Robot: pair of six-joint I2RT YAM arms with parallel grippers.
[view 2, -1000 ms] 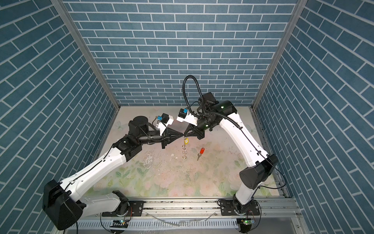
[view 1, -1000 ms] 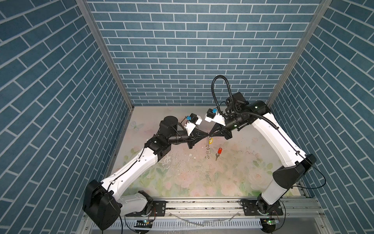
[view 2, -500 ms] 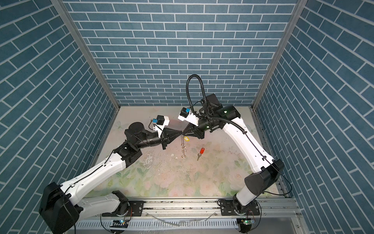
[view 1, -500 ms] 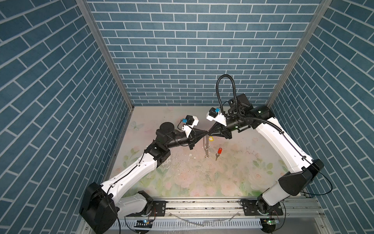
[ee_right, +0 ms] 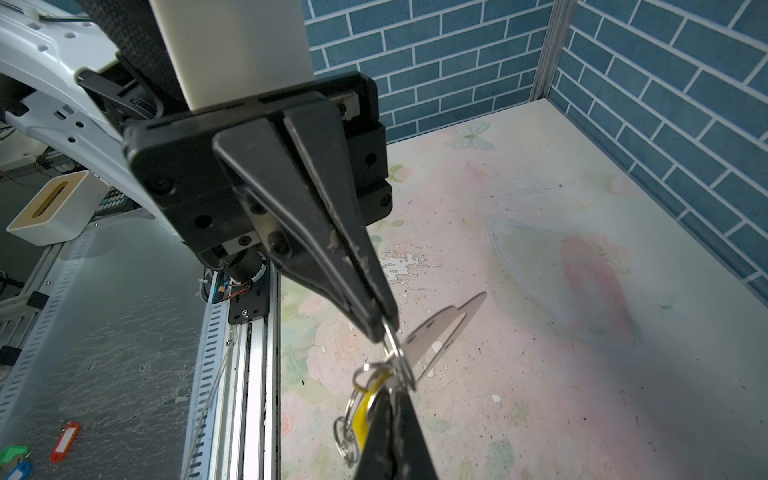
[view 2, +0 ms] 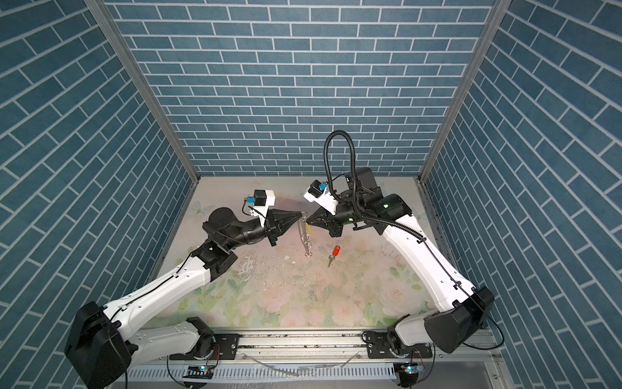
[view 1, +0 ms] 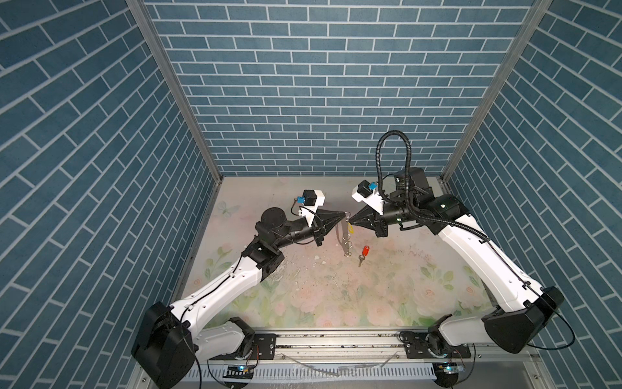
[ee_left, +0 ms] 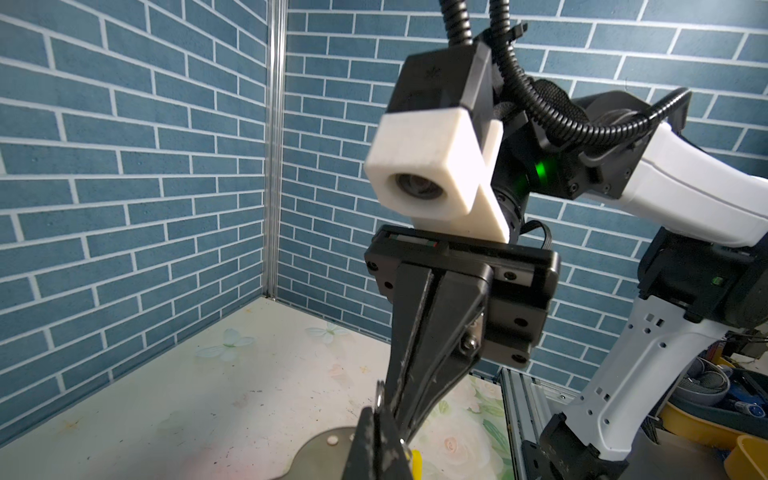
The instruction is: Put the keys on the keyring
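Observation:
My left gripper (view 1: 344, 213) is shut on a silver ring at the top of the keyring (view 1: 346, 240), a grey strap with a row of rings that hangs down above the floral mat in both top views. My right gripper (view 1: 350, 222) meets it tip to tip and is shut at the yellow-tagged key (view 1: 351, 229), which hangs against the strap. In the right wrist view the ring (ee_right: 401, 357) and the yellow tag (ee_right: 368, 405) sit at my right gripper (ee_right: 392, 432). The red-tagged key (view 1: 363, 253) lies flat on the mat just right of the hanging rings.
Blue brick walls close in the back and both sides. An aluminium rail (view 1: 336, 340) carrying both arm bases runs along the front. Outside the cell, the right wrist view shows spare coloured tags (ee_right: 64, 442) and a white box (ee_right: 50, 212).
Both arms have shifted their elbows and wrists while the two tips stayed together at the same spot. The keyring still hangs there and the red-tagged key has not moved.

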